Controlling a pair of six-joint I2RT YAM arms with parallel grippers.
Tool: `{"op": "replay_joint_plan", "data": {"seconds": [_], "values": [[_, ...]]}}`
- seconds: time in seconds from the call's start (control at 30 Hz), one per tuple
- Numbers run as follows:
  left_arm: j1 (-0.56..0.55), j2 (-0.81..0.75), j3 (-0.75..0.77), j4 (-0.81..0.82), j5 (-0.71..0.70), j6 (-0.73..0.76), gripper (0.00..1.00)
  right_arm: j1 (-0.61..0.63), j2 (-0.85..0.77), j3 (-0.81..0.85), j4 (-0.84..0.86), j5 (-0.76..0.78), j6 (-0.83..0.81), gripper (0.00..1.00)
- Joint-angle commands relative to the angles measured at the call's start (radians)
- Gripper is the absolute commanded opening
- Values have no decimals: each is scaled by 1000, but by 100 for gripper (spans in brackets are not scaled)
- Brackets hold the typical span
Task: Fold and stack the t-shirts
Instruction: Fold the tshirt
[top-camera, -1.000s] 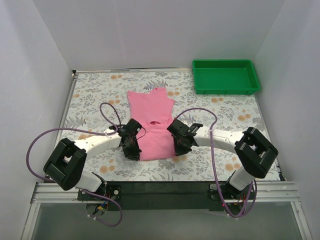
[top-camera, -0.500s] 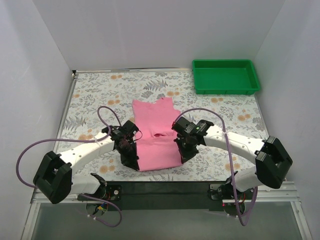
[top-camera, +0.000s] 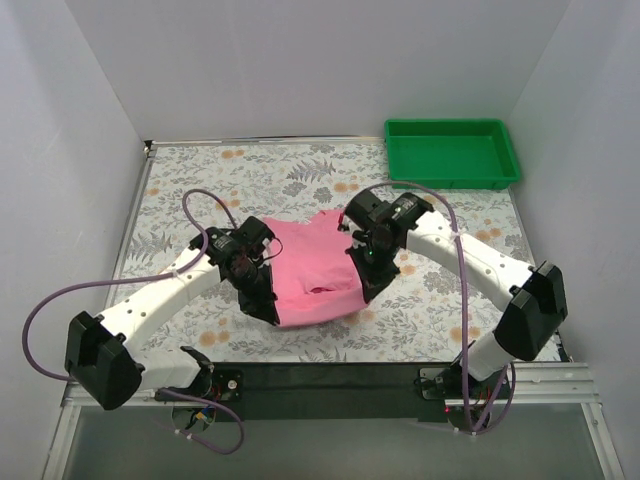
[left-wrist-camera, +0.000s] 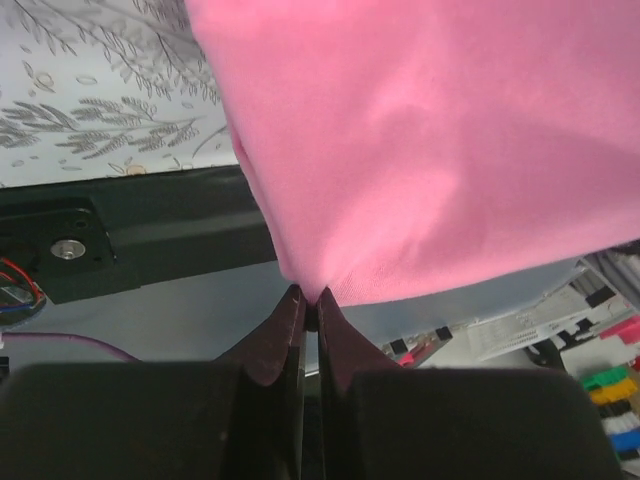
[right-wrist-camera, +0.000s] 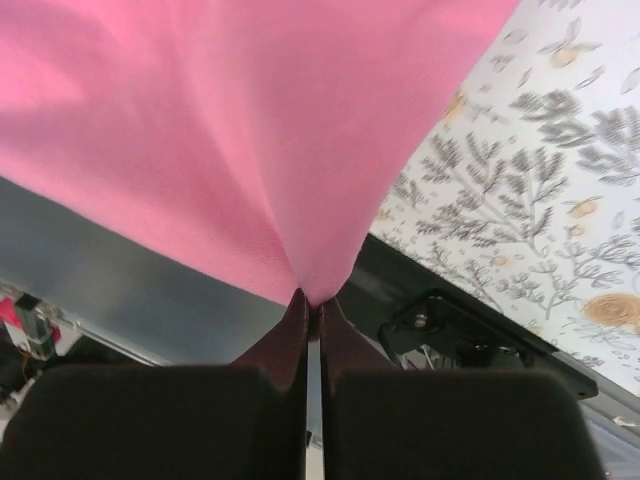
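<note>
Pink t-shirt lifted, near hem pinched both sides, sagging between

blocked: green tray far-right, t-shirt centre | free: table far-left

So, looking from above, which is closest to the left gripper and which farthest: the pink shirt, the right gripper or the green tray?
1. The shirt: pinched in the left gripper itself, spreading to its right.
2. The right gripper: across the shirt, pinching its other side.
3. The tray: off at the far right, well beyond both.
</note>
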Motion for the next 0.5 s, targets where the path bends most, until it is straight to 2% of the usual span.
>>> {"op": "replay_joint_plan", "data": {"seconds": [0.0,0.2,0.47], "values": [[47,45,100,-53,-126,13,0,-91,47,146,-119,30,-99,1],[153,129,223,1,-233,36,0,-159,170,298,-120,9,-156,1],[233,211,259,147,-249,54,0,-208,323,505,-122,-16,-205,1]]}}
